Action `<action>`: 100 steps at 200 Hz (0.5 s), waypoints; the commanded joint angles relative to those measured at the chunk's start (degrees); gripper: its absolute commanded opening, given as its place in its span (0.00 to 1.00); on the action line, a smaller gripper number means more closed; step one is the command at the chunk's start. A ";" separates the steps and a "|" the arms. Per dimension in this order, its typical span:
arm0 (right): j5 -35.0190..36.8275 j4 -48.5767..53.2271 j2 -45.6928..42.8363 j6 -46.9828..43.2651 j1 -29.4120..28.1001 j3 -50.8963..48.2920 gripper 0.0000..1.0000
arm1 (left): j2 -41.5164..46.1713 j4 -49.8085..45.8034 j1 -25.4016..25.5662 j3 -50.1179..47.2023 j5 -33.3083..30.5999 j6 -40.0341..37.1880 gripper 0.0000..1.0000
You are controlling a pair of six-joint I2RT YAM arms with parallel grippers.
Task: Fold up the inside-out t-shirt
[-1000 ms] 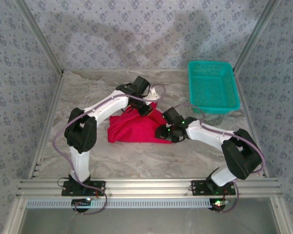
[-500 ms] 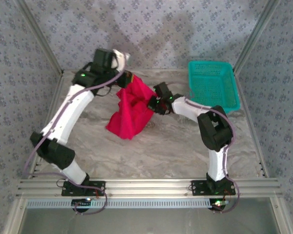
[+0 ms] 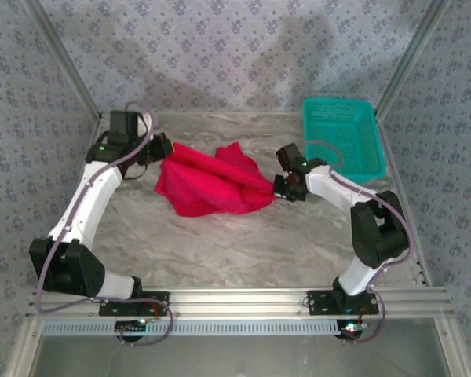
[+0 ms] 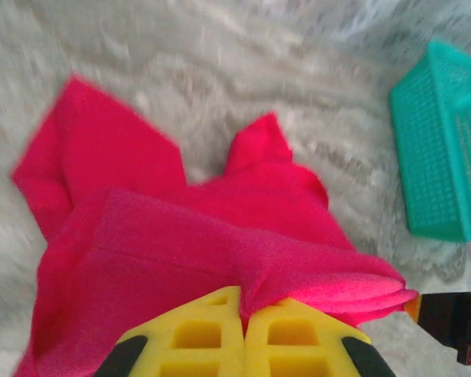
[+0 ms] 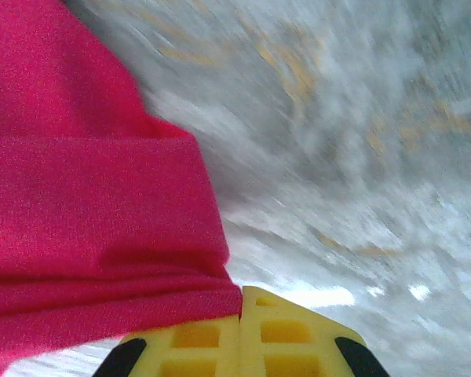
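Observation:
The red t-shirt is stretched in a crumpled band across the back middle of the marble table, between my two grippers. My left gripper holds its left end, and in the left wrist view a fold of the t-shirt is pinched between the closed yellow fingers of that gripper. At the cloth's right end my right gripper is shut. The right wrist view shows the t-shirt bunched against the right gripper, its edge caught at the closed tips.
A teal mesh basket stands at the back right, also seen as the basket in the left wrist view. Aluminium frame posts and patterned walls close in the table. Bare marble lies in front of the shirt.
Both arms have swung apart, left gripper to the back left, right gripper to the right. The t-shirt went from a lifted bunch to a band stretched between them.

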State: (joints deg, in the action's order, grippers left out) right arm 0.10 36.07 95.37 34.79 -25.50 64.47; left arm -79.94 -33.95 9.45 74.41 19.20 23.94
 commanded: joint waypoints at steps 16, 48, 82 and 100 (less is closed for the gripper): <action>7.78 9.18 -3.97 -1.21 -4.68 4.92 0.23 | 2.40 9.00 0.66 -9.02 1.35 4.45 0.00; 2.57 5.65 -7.22 0.24 -11.75 8.43 0.30 | 2.07 9.03 0.83 -8.70 0.97 4.36 0.00; -7.14 -4.35 -2.49 2.66 -18.14 8.92 0.20 | 0.89 6.81 0.84 -5.13 1.01 3.67 0.00; -9.72 -6.27 3.73 1.70 -20.51 11.82 0.19 | 0.79 5.89 0.83 -3.72 1.01 3.21 0.00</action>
State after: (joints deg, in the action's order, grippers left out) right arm -3.20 34.41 91.26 35.75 -43.31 73.36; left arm -79.92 -27.92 10.13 66.22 19.94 27.55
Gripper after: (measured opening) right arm 0.196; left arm 0.041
